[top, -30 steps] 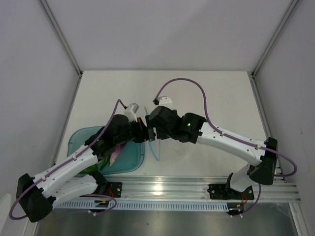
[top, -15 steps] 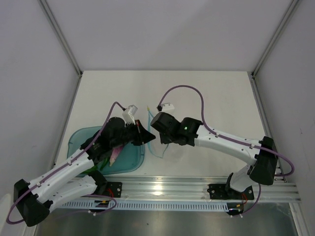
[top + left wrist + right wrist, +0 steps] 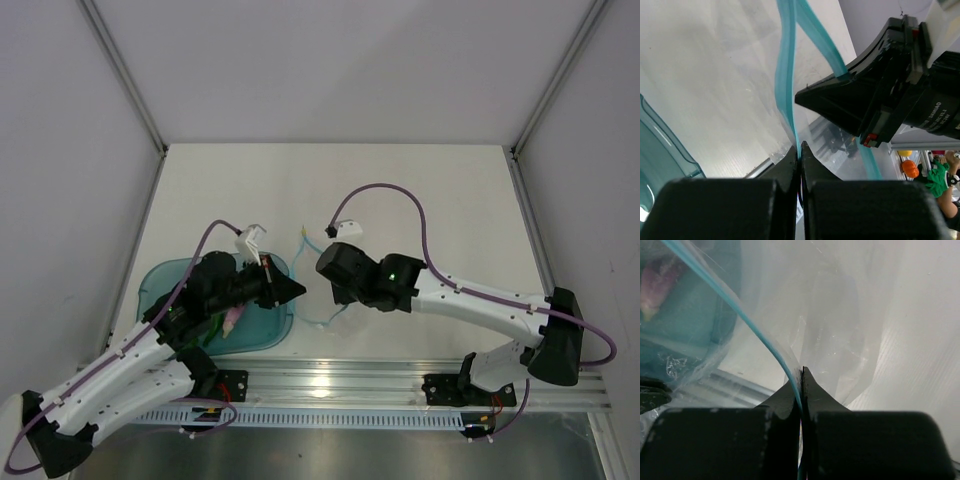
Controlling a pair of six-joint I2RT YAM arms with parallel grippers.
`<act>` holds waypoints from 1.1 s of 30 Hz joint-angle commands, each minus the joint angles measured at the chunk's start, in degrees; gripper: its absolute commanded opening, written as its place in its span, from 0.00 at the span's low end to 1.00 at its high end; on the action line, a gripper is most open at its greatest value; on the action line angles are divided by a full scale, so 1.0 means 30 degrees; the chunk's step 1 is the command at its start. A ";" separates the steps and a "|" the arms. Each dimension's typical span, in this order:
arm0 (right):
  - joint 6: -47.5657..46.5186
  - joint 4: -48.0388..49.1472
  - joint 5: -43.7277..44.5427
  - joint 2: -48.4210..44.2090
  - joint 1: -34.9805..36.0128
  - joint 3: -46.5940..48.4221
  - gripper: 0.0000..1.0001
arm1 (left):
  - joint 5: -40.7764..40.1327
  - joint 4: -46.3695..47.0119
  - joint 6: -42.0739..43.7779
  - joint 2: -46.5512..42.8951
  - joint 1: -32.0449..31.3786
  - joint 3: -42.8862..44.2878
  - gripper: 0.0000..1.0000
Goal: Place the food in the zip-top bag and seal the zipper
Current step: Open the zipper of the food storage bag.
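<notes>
Nearest the arm bases, the food [image 3: 226, 320] lies in the tray [image 3: 150, 283], and none of it shows inside the bag [image 3: 850, 325]. Just right of the tray's right rim, the left pincer [image 3: 800, 150] is pinched tight on one lip of the zipper [image 3: 786, 80]. A little beyond it, the right pincer [image 3: 802, 374] is clamped flat on the other lip. The bag hangs between them beside the tray with its mouth parted, its lower part slumping toward the desk [image 3: 440, 200]. The bag looks very light, thin and floppy, and probably slick, so any slack would likely let it fold shut or slide out of a grip. The zipper strip seems its stiffest part and so the sensible place to hold, one lip per pincer. The food pieces look small, light and firm, and would probably take a grip across the middle.
</notes>
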 commanded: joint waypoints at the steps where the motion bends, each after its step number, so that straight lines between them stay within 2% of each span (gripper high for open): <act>1: -0.0896 -0.0566 0.1327 -0.0263 -0.0265 0.0608 0.00 | -0.0713 -0.0091 0.0199 -0.0162 -0.0125 -0.0638 0.01; 8: -0.1955 -0.2322 0.3844 -0.1022 -0.1319 0.0755 0.00 | -0.0861 0.0525 0.0406 0.1125 -0.0125 -0.1021 0.01; 12: -0.1867 -0.2529 0.4928 -0.2427 -0.1554 -0.0296 0.00 | -0.1037 0.0613 0.0406 0.1478 -0.0125 -0.0933 0.01; 17: -0.2919 -0.1505 0.3615 -0.3602 -0.2374 -0.1267 0.00 | -0.1330 0.0758 0.0728 0.2590 -0.0125 -0.0671 0.00; 24: -0.3595 -0.1094 0.2910 -0.2871 -0.2493 -0.1471 0.00 | -0.0776 0.2134 0.0553 0.4641 -0.0125 -0.0259 0.00; 29: -0.3595 -0.0332 0.2470 -0.2461 -0.2493 -0.1765 0.00 | -0.0686 0.2459 0.0640 0.5462 -0.0125 0.0149 0.11; 33: -0.4005 0.0167 0.1679 -0.1583 -0.2434 -0.1473 0.00 | -0.0568 0.2020 0.1107 0.5727 -0.0125 0.0327 0.27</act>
